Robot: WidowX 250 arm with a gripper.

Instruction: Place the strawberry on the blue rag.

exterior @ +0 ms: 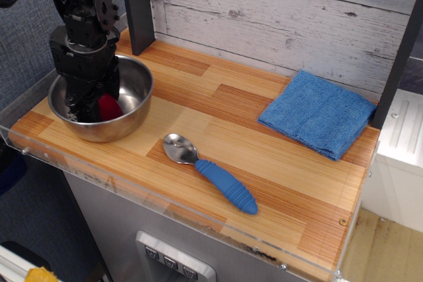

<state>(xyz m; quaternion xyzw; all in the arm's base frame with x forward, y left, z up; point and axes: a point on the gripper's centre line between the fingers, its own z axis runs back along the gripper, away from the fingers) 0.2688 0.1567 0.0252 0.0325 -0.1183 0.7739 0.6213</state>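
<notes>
1 strawberry (109, 107) sits at the claw (90, 107) tips, inside the bowl (135, 94).

The small, glossy dark-red toy strawberry (109, 107) sits low inside a round steel bowl (135, 107) at the near left of the wooden counter, partly hidden, so only its smooth rounded red side shows. The folded rectangular blue terry-cloth rag (318, 113) lies flat at the far right of the counter, turned at an angle, its fuzzy top bare, well apart from the strawberry.
</notes>
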